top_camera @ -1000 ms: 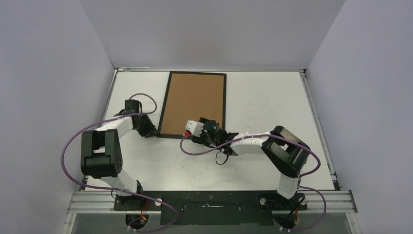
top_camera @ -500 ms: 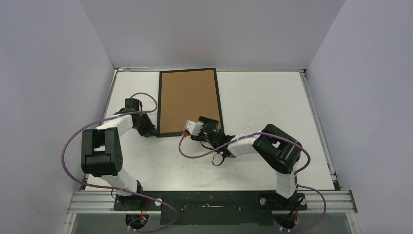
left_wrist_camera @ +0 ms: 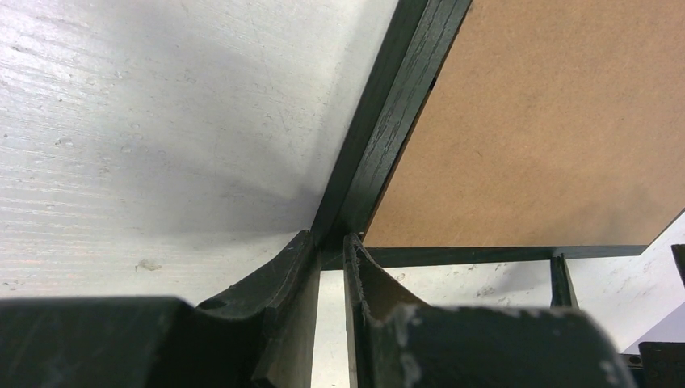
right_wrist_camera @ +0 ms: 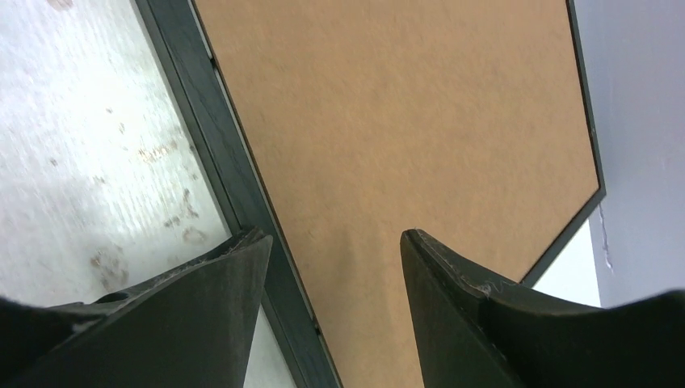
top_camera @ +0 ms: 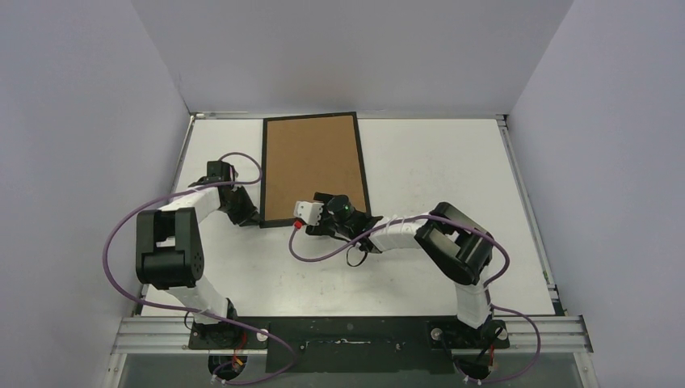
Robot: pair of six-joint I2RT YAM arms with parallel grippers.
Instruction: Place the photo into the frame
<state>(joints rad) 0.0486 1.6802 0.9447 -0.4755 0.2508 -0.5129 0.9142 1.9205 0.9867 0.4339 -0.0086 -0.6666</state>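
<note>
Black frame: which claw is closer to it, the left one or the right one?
Left. The left claw is pinching the frame at its near left corner, so it touches it. The right claw hangs open over the frame's near end; I cannot tell if it touches.

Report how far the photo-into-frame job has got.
Done: a brown cardboard backing board fills the thin black rectangular picture frame on the white table. In hand: the left hand pinches the frame's near-left corner; the right hand hangs open over its rail and backing. Left: no photo shows in any view, so whether it sits beneath the backing cannot be told.
</note>
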